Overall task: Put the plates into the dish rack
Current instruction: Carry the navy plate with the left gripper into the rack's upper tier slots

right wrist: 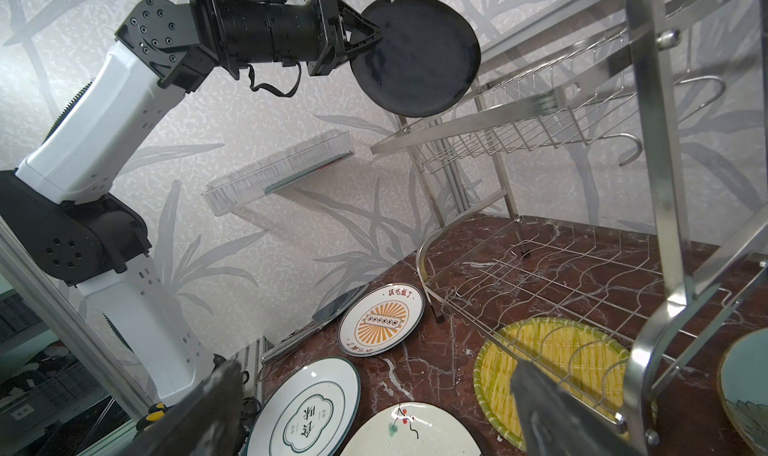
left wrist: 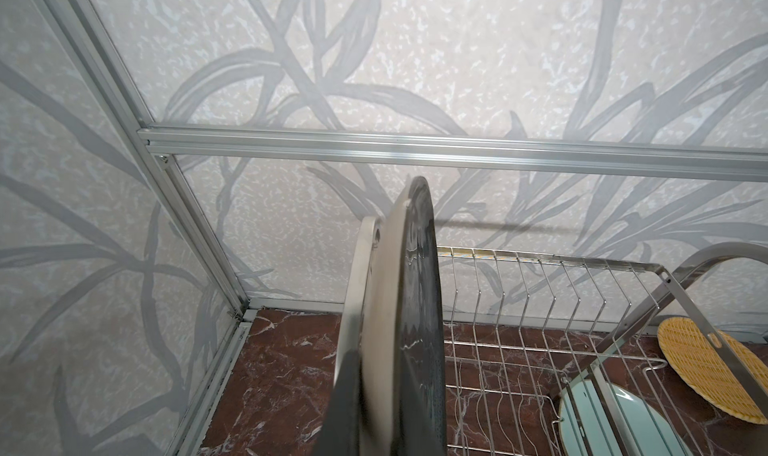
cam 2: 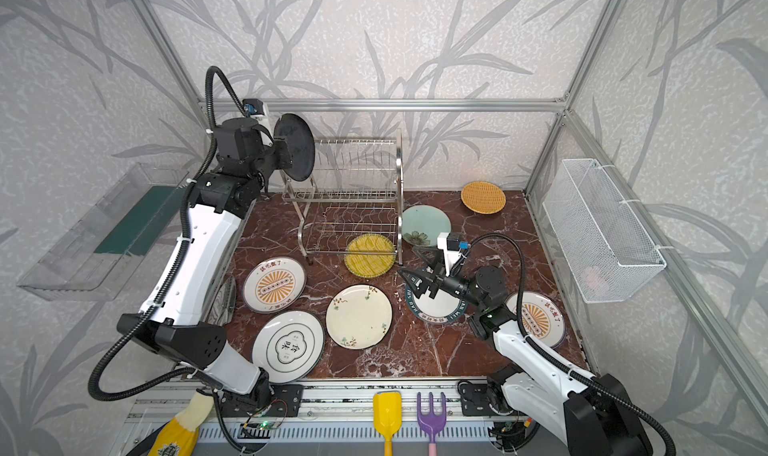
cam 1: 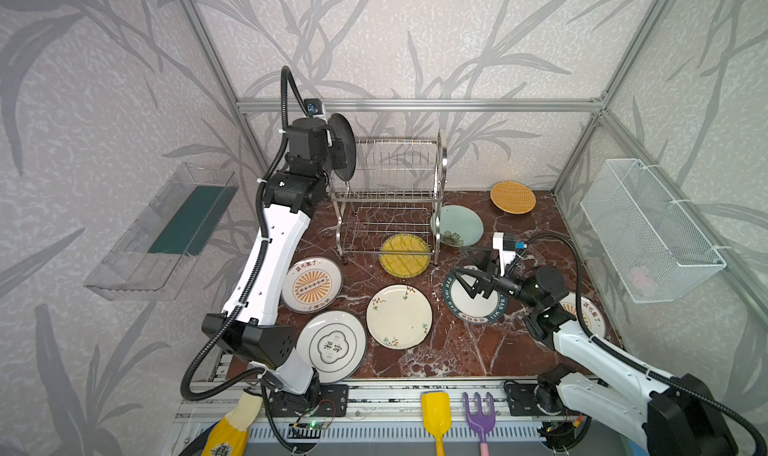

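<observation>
Far left we see leaf-print walls (cam 1: 104,80) and a clear tray (cam 1: 166,225). Our left gripper (right wrist: 371,34) clenches the black plate (cam 1: 344,142) upright, beside the top tier of the dish rack (cam 1: 439,175). Other plates (cam 1: 399,317) dot the red marble (cam 1: 449,350), and the right gripper (cam 1: 459,261) gapes, empty.

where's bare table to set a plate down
Biggest bare marble: front, between the cream floral plate, the teal-rimmed plate and the table's front edge. A smaller strip lies between the orange woven plate and the right arm. Front left is crowded with plates.
</observation>
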